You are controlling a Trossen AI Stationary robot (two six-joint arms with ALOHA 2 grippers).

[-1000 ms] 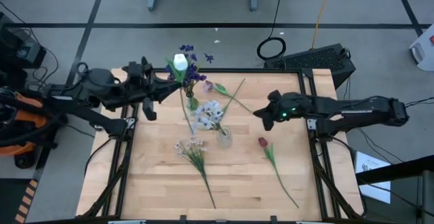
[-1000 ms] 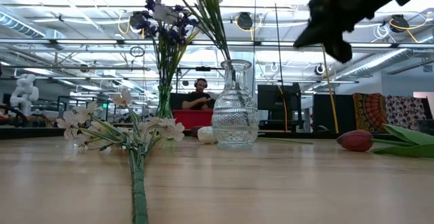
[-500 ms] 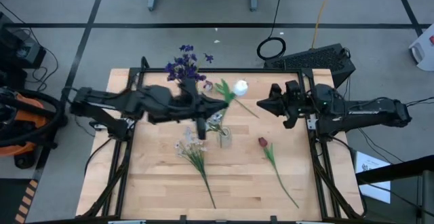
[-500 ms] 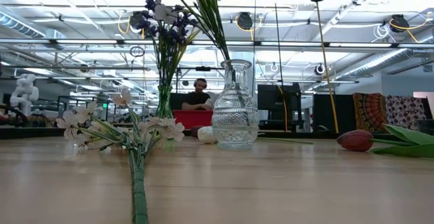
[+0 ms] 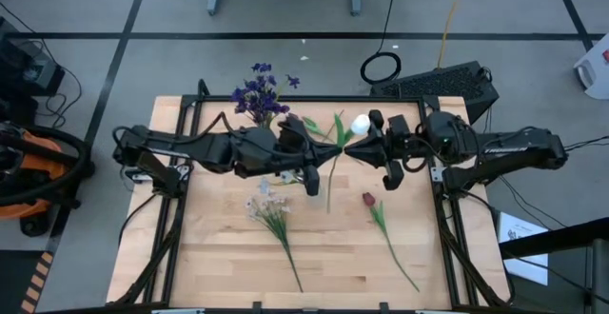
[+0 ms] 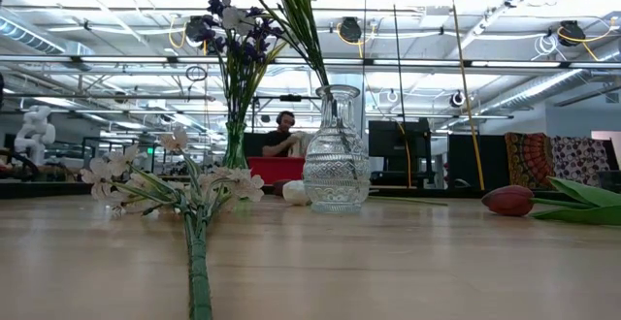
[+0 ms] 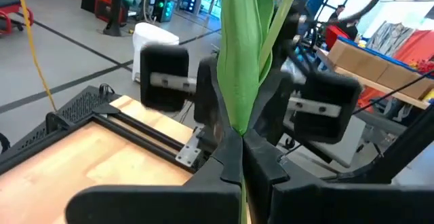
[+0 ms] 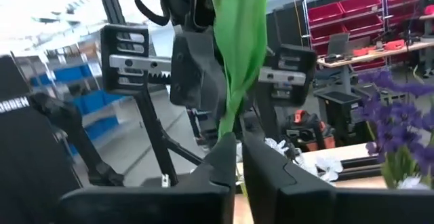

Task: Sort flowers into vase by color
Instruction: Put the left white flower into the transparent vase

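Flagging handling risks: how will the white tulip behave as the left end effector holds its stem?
The white tulip looks light but top-heavy, so it may droop. Its thin stem probably bends where the left end effector holds it.

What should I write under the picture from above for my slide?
The robot's left hand pinches one white tulip above the table, the right hand close by.

My desk point(image 5: 228, 257) is pale wood planking, matt, with visible grain, in a black metal frame. The vase point(image 6: 335, 155) is clear, cut-patterned glass, glossy. Both pincers, left point(image 7: 241, 157) and right point(image 8: 237, 157), look like matt black plastic. The white tulip's point(image 5: 360, 124) leaf point(image 7: 244, 54) looks like smooth, cloth-like green fabric.
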